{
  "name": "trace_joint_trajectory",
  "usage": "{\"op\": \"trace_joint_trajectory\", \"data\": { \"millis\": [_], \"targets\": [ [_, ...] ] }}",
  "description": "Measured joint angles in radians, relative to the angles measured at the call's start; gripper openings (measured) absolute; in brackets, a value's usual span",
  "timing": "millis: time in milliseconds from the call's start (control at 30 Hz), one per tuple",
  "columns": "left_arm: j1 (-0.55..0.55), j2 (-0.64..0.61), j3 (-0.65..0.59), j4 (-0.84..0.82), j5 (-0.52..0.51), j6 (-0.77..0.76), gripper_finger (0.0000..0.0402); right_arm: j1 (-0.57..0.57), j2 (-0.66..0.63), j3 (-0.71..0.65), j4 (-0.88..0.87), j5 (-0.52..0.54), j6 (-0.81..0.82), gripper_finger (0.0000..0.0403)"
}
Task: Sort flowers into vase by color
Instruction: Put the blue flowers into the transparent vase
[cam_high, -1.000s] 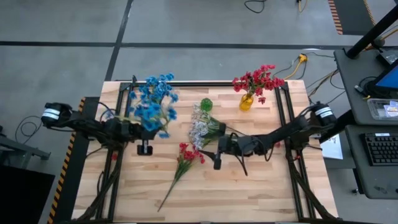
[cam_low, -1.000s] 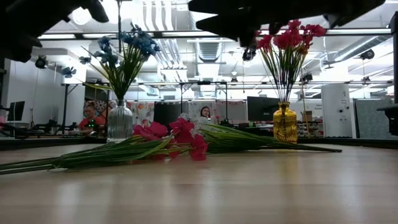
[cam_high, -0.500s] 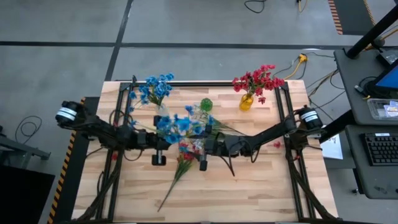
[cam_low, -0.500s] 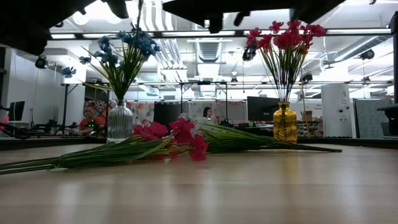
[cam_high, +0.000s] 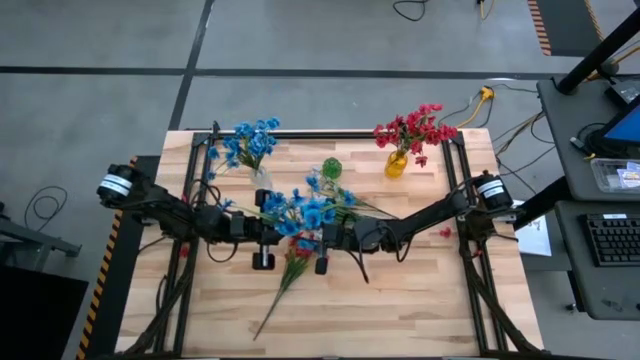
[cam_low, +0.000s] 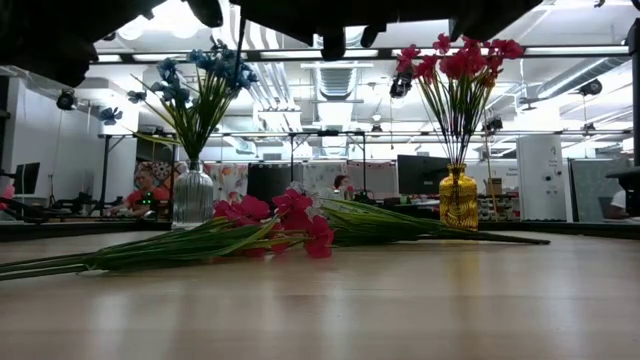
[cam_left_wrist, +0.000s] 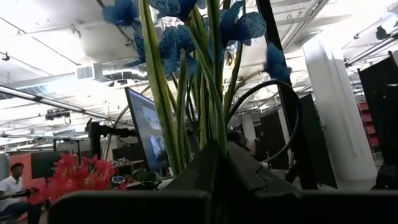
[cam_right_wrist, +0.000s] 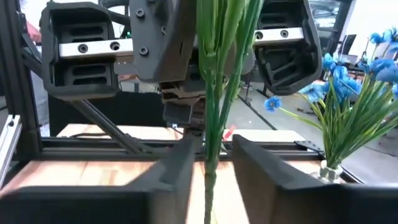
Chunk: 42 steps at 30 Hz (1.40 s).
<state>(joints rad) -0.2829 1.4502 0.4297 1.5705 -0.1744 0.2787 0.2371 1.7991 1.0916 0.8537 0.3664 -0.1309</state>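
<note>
A bunch of blue flowers (cam_high: 300, 209) stands upright high over the table's middle, with my left gripper (cam_high: 280, 228) shut on its green stems from the left. My right gripper (cam_high: 310, 236) comes from the right and is closing on the same stems (cam_right_wrist: 211, 93). More blue flowers (cam_high: 250, 143) stand in a clear vase (cam_low: 193, 198) at the far left. Red flowers (cam_high: 412, 130) stand in a yellow vase (cam_high: 397, 164). A red spray (cam_high: 292, 262) lies flat on the table, and pale white flowers (cam_high: 325, 195) lie beside it, partly under the arms. My left gripper pinches the bunch's stems (cam_left_wrist: 211, 134) between its two fingers, coming level from the table's left and lying across them. The stems rise straight up from the hold to the blossoms, clear of the table. My right gripper has the stems' lower part (cam_right_wrist: 210, 152) between its two fingers (cam_right_wrist: 186, 158), coming level from the table's right, across the stems and facing my left gripper. The bunch stays upright; one stem end hangs below the fingers, clear of the table.
A small green vase (cam_high: 331, 167) stands at the far middle of the table. A black frame (cam_high: 330, 134) runs along the table's far and side edges. The near part of the tabletop (cam_high: 400, 310) is bare wood. People sit in the room beyond.
My left gripper has carried the blue bunch from beside the clear vase toward the table's right and a little nearer, to the middle. My right gripper has gone toward the table's left to meet it and now has the stems between its fingers.
</note>
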Motion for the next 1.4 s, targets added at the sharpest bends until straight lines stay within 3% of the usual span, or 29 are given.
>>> {"op": "trace_joint_trajectory", "data": {
  "millis": [133, 333, 467, 567, 700, 867, 1167, 1400],
  "targets": [
    [0.0, -0.005, -0.013, -0.001, 0.0, -0.01, 0.0, 0.0, -0.011, 0.0, -0.061, 0.0, -0.016, 0.0023],
    [0.0, -0.006, -0.028, -0.018, 0.001, -0.017, 0.0027, 0.0, -0.059, 0.017, -0.229, 0.001, -0.018, 0.0016],
    [0.0, -0.007, -0.038, -0.032, -0.002, -0.021, 0.0078, 0.0, -0.101, 0.035, -0.38, 0.001, -0.006, 0.0015],
    [-0.001, -0.009, -0.044, -0.051, -0.061, -0.033, 0.0131, 0.0, -0.13, 0.045, -0.487, 0.002, 0.009, 0.0015],
    [-0.002, -0.011, -0.056, -0.084, -0.169, -0.034, 0.0201, 0.0, -0.145, 0.048, -0.537, 0.004, 0.02, 0.0014],
    [-0.002, -0.013, -0.059, -0.128, -0.188, -0.034, 0.0258, 0.0, -0.148, 0.047, -0.561, 0.05, 0.02, 0.0014],
    [-0.002, -0.068, -0.06, -0.275, -0.262, -0.064, 0.0281, 0.0, -0.21, 0.046, -0.658, 0.056, 0.019, 0.0013],
    [-0.001, -0.101, -0.036, -0.372, -0.244, -0.116, 0.0281, 0.0, -0.209, 0.046, -0.625, 0.051, -0.009, 0.0013]
  ]
}}
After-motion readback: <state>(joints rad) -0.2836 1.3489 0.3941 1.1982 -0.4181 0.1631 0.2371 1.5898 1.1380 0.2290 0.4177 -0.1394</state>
